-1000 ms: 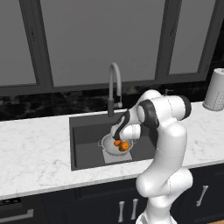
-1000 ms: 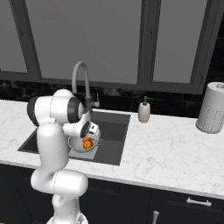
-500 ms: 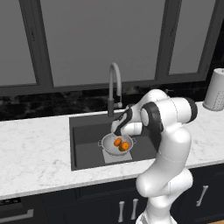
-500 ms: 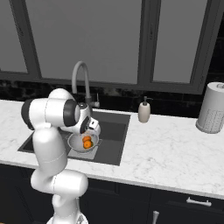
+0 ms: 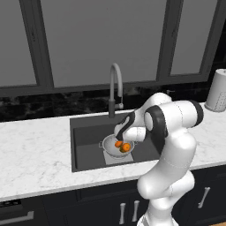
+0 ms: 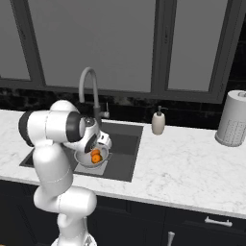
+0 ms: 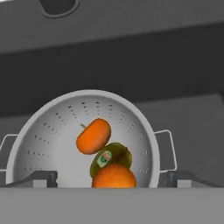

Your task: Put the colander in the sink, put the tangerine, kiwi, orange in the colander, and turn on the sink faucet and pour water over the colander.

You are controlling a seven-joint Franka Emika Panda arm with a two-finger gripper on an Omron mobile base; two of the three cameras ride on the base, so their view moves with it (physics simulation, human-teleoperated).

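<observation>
- Since a second ago I see the arm's elbow has swung out to the right in the left base view, and the hand is still over the colander [image 7: 48, 131] at about the same height; the fruit lies beneath it in the bowl.
- Nearest my hand camera, the gripper [image 7: 107, 180] has its jaws spread wide and empty, one tip over each side of the colander's near rim.
- Just beyond them, inside the bowl, I read the rounder orange fruit at the near edge as the orange [image 7: 113, 176].
- The kiwi [image 7: 114, 155] lies touching it from behind, a small sticker on its skin.
- The tangerine [image 7: 93, 136] rests against the kiwi on the far side, near the bowl's middle.
- The colander stands upright on the floor of the sink [image 5: 88, 141], on the lighter patch, both loop handles visible.
- Farther back, the sink faucet [image 5: 115, 88] rises behind the basin, its spout arching forward; I see no stream from it.
- Beyond that, on the counter [image 6: 182, 163], a soap bottle [image 6: 158, 122] and a tall perforated cylinder [image 6: 233, 118] stand well apart.
</observation>
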